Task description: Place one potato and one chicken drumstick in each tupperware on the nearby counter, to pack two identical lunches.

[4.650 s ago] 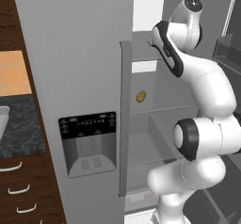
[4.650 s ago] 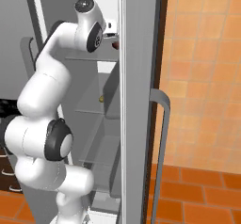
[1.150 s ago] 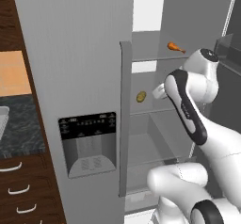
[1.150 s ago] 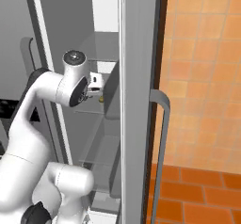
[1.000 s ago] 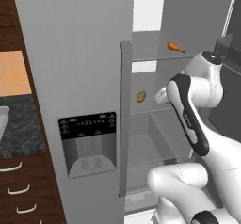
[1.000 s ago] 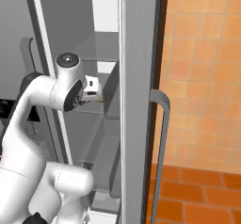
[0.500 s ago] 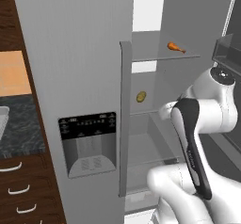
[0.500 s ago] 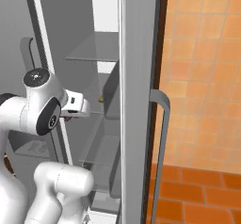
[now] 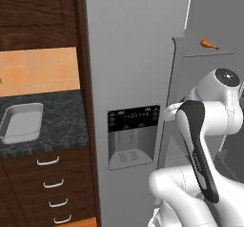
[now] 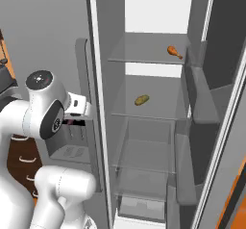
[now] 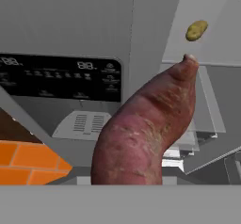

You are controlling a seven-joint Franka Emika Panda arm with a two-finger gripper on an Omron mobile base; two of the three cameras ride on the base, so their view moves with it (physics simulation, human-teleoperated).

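Left base view: the base has swung round, so the dark speckled stone counter (image 9: 62, 121) and one shallow pale grey tupperware tray (image 9: 21, 123) now show. The bright orange chicken drumstick (image 9: 208, 44) lies on its fridge shelf.

Right base view: the gripper (image 10: 72, 121) has come out of the fridge, and the yellowish oval potato (image 10: 141, 99) is still shelved.

Hand view: the jaws are wide apart and, as I judge it, clamped on a reddish-brown knobbly tuber (image 11: 146, 129), ready to carry to the counter.

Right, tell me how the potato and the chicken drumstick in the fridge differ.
The potato is a yellowish-olive oval lump; the chicken drumstick is bright orange and tapers from a thick end to a thin one. The drumstick lies on the upper glass shelf, towards its right side; the potato lies on the shelf below, nearer the middle. Both are small and lie flat on a shelf.
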